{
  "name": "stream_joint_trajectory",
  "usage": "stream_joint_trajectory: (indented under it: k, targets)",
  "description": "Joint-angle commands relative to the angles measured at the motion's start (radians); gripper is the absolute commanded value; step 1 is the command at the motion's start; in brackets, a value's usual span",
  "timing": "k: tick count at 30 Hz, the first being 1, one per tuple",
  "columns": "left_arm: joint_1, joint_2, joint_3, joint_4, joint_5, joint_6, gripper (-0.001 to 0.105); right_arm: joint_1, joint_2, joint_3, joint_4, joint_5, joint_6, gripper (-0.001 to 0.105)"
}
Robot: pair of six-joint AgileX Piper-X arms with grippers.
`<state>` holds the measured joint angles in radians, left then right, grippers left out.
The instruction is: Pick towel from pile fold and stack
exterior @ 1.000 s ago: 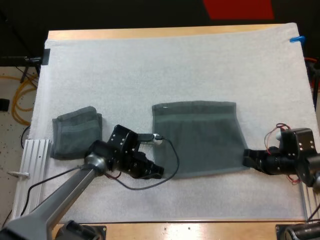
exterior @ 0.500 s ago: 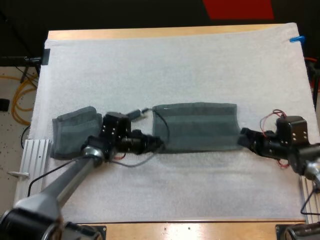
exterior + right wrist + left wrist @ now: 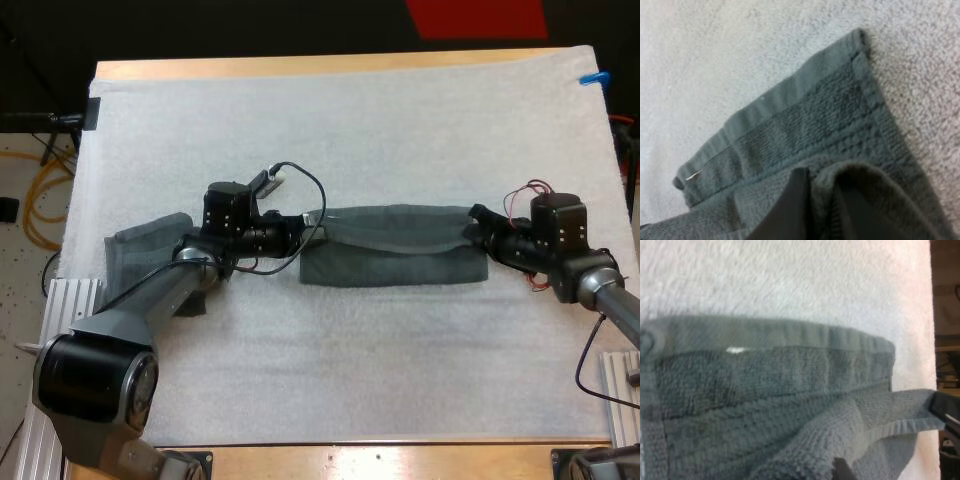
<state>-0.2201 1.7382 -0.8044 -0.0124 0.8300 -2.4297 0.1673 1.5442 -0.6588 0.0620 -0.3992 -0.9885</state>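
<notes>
- High view: the towel lies across the middle of the white mat, stretched between the two arms. The left gripper is at its left end and the right gripper at its right end, each pinching a corner of the upper layer. That layer hangs over the lower one, so the fold looks about half made, with the corners raised to bring them over to the far edge. A folded towel sits near the mat's left side, partly under the left arm, probably the start of the stack.
- Left wrist view: the far hem lies flat on the mat, while a raised flap drapes down toward the camera around one dark fingertip. I judge these fingers clamped on cloth. The right gripper grips the flap's far end.
- Right wrist view: a dark finger presses against a thick roll of towel, pinching it, and the flat layer's corner rests on the mat beyond it.
</notes>
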Motion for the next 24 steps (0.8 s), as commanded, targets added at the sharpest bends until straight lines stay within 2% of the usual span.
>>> stream_joint_trajectory:
  k: [1,3,7,9,11,14,16,19,24]
  targets:
    - [0.002,-0.005,-0.003,-0.003,-0.022,0.003,0.0,-0.001,0.004,-0.007,-0.006,0.001,-0.003,0.0]
    - [0.002,-0.005,-0.003,0.023,-0.044,0.021,0.0,-0.001,0.012,-0.007,-0.005,0.001,-0.003,0.0]
    - [0.002,-0.005,-0.003,0.062,-0.05,0.123,0.001,-0.001,0.014,-0.007,-0.005,0.0,-0.003,0.0]
    - [0.002,-0.005,-0.003,0.061,-0.042,0.143,0.006,-0.001,0.014,-0.007,-0.007,-0.009,-0.003,0.0]
    - [0.002,-0.005,-0.003,0.052,-0.042,0.161,0.016,-0.001,0.014,-0.007,-0.045,-0.046,-0.003,0.01]
    - [0.002,-0.005,-0.005,0.052,-0.04,0.191,0.028,-0.001,0.014,-0.008,-0.1,-0.078,-0.003,0.035]
    - [0.002,-0.005,-0.005,0.031,-0.04,0.197,0.04,-0.005,0.014,-0.009,-0.137,-0.073,-0.003,0.054]
    - [0.002,-0.005,-0.006,-0.032,-0.04,0.197,0.049,-0.017,0.014,-0.009,-0.209,-0.066,-0.003,0.063]
    - [0.008,-0.005,-0.064,-0.065,-0.016,0.2,0.049,-0.052,0.013,-0.039,-0.341,-0.066,-0.004,0.063]
